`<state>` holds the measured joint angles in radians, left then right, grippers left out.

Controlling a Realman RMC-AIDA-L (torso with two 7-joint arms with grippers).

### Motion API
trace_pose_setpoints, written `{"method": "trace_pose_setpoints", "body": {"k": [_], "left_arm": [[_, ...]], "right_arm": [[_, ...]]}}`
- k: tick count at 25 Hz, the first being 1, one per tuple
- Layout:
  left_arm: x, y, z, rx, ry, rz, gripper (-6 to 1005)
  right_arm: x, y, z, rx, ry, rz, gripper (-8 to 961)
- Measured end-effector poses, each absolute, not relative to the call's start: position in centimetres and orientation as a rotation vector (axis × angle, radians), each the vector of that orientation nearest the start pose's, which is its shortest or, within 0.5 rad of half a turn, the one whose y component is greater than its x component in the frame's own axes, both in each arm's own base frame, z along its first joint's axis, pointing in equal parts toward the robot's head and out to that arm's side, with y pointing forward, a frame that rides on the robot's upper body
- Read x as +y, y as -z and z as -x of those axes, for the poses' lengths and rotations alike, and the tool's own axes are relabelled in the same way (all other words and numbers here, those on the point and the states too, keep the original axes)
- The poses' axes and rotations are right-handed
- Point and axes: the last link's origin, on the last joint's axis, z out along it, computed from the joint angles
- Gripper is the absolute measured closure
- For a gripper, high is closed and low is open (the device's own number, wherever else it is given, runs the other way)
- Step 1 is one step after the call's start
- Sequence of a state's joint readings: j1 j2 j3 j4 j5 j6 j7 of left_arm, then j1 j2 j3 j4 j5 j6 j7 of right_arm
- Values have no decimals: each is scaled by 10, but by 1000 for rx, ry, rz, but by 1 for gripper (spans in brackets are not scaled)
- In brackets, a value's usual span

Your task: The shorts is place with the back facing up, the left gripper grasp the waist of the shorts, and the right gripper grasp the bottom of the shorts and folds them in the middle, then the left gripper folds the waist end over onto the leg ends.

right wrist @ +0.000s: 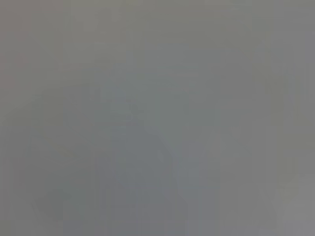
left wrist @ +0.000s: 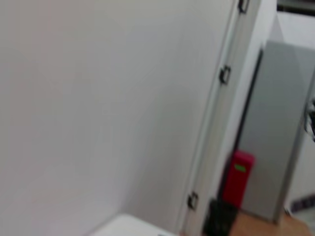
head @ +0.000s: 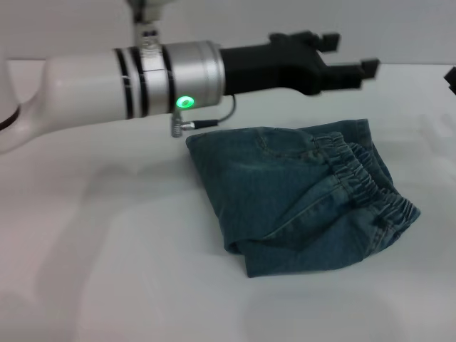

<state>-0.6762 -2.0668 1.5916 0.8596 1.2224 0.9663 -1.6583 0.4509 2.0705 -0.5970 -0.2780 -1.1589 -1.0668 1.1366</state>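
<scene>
Left gripper (head: pixel 349 55) open, empty (raised beyond cloth) | shorts (head: pixel 299 199) folded, waist (head: pixel 370 185) rightward

Folded denim shorts (head: pixel 299 199), waist (head: pixel 370 182) uppermost

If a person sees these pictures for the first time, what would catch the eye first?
Probably the left end effector, reaching across the far side of the table with open fingers and a green glowing ring on its arm, holding nothing. Just below it, the folded denim shorts lie with the ruffled waist on top toward the right.
</scene>
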Motion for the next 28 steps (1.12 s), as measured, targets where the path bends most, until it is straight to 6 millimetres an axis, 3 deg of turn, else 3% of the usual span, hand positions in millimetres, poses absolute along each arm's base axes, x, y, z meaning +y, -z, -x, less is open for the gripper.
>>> {"method": "trace_pose_setpoints", "body": {"k": [5,6,9,10,11,12,13,17,22,28], "left_arm": [[388,46,99,-553,1040,2621,172],[389,33,109,-535,1117,2529,163],[388,21,119,-483,1187,2434,163],[388,21,119,-483,1187,2434,163],[385,1,137,-444,1274,2265,163],[385,-2,140,-442,1282,2237,163],[385,-6,145,-442,1297,2196,163],[382,-24,165,-406,1302,2062,163],[383,-29,176,-435,1310,2006,163],[386,-29,178,-451,1312,1998,163]], "right_arm": [[351,-25,-321,944,-1086,1790,395],[351,-23,-315,909,-1091,1848,395],[346,-12,-293,803,-1104,2043,395],[343,-8,-286,771,-1110,2106,395],[340,-4,-279,733,-1111,2177,395],[333,4,-267,663,-1106,2314,395],[333,4,-267,663,-1106,2314,395],[311,25,-250,551,-1081,2612,395],[290,40,-247,508,-1007,2834,395],[281,47,-254,564,-899,2943,395]]}}
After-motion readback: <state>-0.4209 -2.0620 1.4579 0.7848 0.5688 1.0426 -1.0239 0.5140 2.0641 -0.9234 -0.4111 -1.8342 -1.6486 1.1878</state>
